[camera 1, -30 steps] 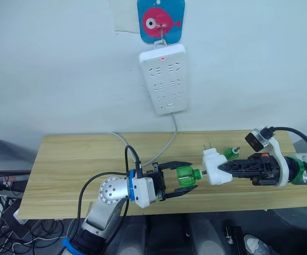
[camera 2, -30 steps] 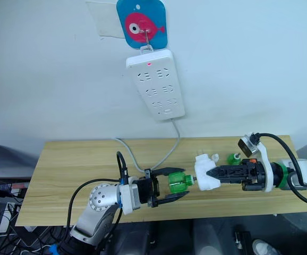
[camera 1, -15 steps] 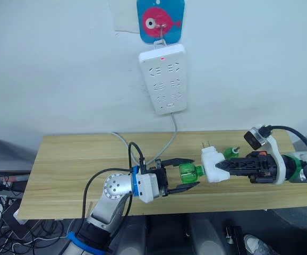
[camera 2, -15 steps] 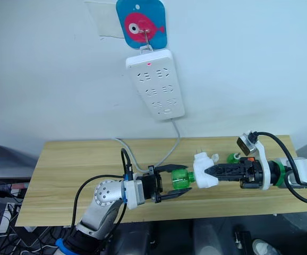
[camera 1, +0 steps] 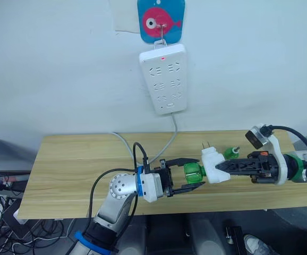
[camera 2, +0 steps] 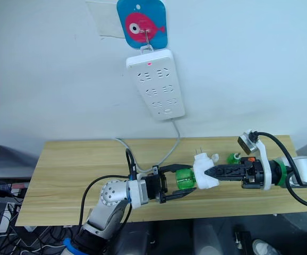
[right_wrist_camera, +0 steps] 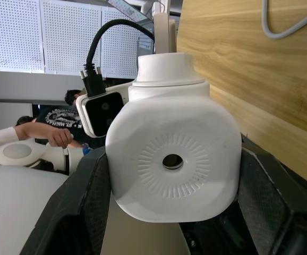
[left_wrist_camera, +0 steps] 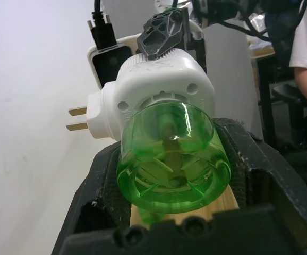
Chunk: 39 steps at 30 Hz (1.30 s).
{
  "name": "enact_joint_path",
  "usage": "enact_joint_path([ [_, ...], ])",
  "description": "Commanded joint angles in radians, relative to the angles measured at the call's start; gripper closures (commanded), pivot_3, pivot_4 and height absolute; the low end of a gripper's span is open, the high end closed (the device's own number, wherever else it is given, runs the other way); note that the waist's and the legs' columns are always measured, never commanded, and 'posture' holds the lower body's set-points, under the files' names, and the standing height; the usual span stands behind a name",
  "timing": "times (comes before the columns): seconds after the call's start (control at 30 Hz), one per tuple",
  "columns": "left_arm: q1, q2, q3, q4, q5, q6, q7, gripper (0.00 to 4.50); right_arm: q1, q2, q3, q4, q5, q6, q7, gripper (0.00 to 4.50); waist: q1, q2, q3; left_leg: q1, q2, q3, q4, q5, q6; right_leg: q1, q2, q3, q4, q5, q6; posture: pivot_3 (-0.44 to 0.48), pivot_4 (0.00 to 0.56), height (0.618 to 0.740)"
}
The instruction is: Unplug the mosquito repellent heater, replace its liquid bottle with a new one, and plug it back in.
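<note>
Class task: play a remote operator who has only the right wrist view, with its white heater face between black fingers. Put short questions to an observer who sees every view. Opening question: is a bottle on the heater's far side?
Observer: Yes. A green bottle sits against the mosquito repellent heater, between the left gripper fingers.
Operator: Is the heater plugged in?
Observer: No. Its two prongs are bare, apart from the power strip on the wall.
Operator: Any other bottle?
Observer: A second green bottle stands on the table behind the right gripper.
</note>
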Motion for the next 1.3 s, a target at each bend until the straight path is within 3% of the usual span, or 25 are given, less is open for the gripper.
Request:
enact_joint_path([
  [0.03,-0.021,-0.036,-0.038,-0.003,-0.005,-0.030,-0.010,2.22,-0.012,0.008,-0.002,-0.075,0.027,-0.016,0.019,1.58,-0.001,0.000,0.000,0.000,0.000,0.000,0.000,0.000,0.000,0.000,0.000,0.000,0.000,0.000,0.000,-0.153,0.314,0.740],
  [0.17,-0.035,-0.050,-0.041,0.018,-0.003,-0.048,-0.008,2.22,-0.004,0.012,-0.008,-0.083,0.027,-0.035,-0.007,1.58,-0.005,0.000,0.000,0.000,0.000,0.000,0.000,0.000,0.000,0.000,0.000,0.000,0.000,0.000,0.000,-0.156,0.310,0.740],
  [0.4,-0.030,-0.058,-0.046,0.034,-0.001,-0.076,-0.023,2.22,0.042,-0.101,-0.014,-0.113,0.027,-0.022,0.080,1.58,-0.006,0.000,0.000,0.000,0.000,0.000,0.000,0.000,0.000,0.000,0.000,-0.001,0.000,0.000,0.000,-0.158,0.305,0.740],
  [0.43,-0.029,-0.057,-0.047,0.036,0.001,-0.078,-0.024,2.22,0.049,-0.110,-0.015,-0.115,0.027,-0.023,0.090,0.87,-0.006,0.000,0.000,0.000,0.000,0.000,0.000,0.000,0.000,0.000,0.000,-0.001,0.000,0.000,0.000,-0.158,0.305,0.740],
  [0.53,-0.027,-0.062,-0.041,0.036,0.000,-0.044,0.004,2.22,0.070,-0.132,-0.018,-0.125,0.027,-0.028,0.114,0.11,-0.006,0.000,0.000,0.000,0.000,0.000,0.001,0.000,0.000,0.000,0.000,-0.001,0.000,0.000,0.000,-0.154,0.304,0.740],
  [1.3,-0.043,-0.070,-0.027,0.046,0.006,-0.015,0.052,2.22,0.201,-0.154,-0.026,-0.260,0.027,-0.136,0.184,0.11,-0.003,0.000,0.000,0.000,0.000,0.001,0.001,0.000,0.000,0.000,0.001,-0.002,0.001,0.000,0.000,-0.143,0.305,0.740],
])
